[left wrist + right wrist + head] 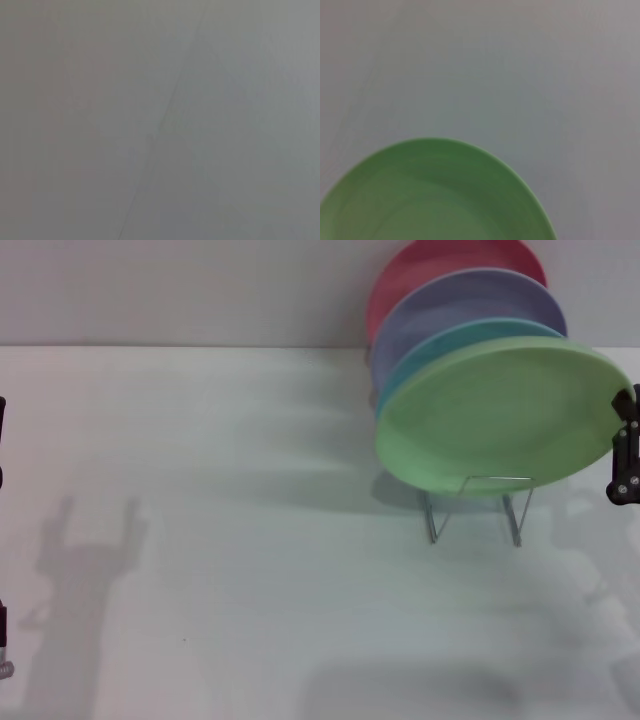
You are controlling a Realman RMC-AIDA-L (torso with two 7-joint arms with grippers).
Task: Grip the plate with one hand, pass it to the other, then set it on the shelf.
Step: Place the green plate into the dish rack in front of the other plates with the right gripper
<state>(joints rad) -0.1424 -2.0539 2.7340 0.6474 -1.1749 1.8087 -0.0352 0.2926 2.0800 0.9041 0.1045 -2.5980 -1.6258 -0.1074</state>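
the light green plate [500, 415] is held tilted at the front slot of the wire plate rack [478, 505], its face leaning toward the camera, at the far right of the white tabletop [250, 540]. a bent-wire loop of the rack shows just below the plate's lower rim, with two thin legs reaching down to the tabletop. behind the green plate, stacked in the same tilted row, come a turquoise-blue plate [450, 345], then a lavender plate [470, 300], then a pinkish-red plate [440, 260] at the back, each one peeking out above and to the left of the one in front.

the right claw [626, 450] is at the right edge of the head view, right up against the green plate's right rim. its fingers are clamped on the rim, though most of the claw is cut off by the frame edge. the right wrist view shows the green plate's [435, 200] curved rim and shallow bowl close below the camera, with plain tabletop beyond.

the left arm [3, 440] is only a dark sliver at the left edge of the head view, well apart from the rack; its claw is out of sight. its wrist view shows only a plain grey surface.
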